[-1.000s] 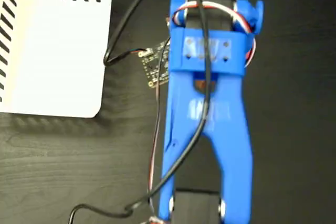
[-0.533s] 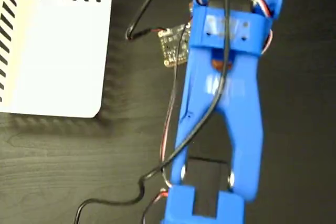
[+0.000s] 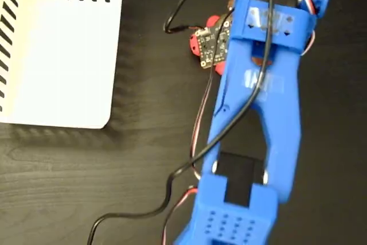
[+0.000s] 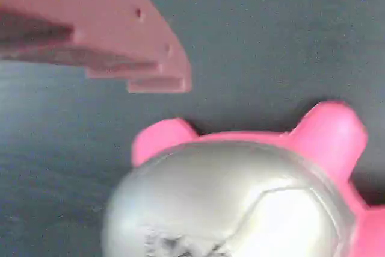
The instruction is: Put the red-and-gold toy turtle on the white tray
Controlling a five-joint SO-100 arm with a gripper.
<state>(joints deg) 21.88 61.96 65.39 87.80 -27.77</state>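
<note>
Turtle [image 4: 240, 197] lies on the dark table, right of the tray [image 3: 57, 50], largely hidden under the arm [image 3: 258, 113]. One finger [image 4: 114, 40] hangs just beside its shell; jaw spread unclear. Centre the shell between the jaws, then descend.

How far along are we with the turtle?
Early stage. Done: the arm is above the red-and-gold toy turtle, which sits on the dark table. In hand: the approach; one end effector finger shows clear of it, no grasp visible. Left: gripping, lifting, carrying it to the bare white tray.
</note>
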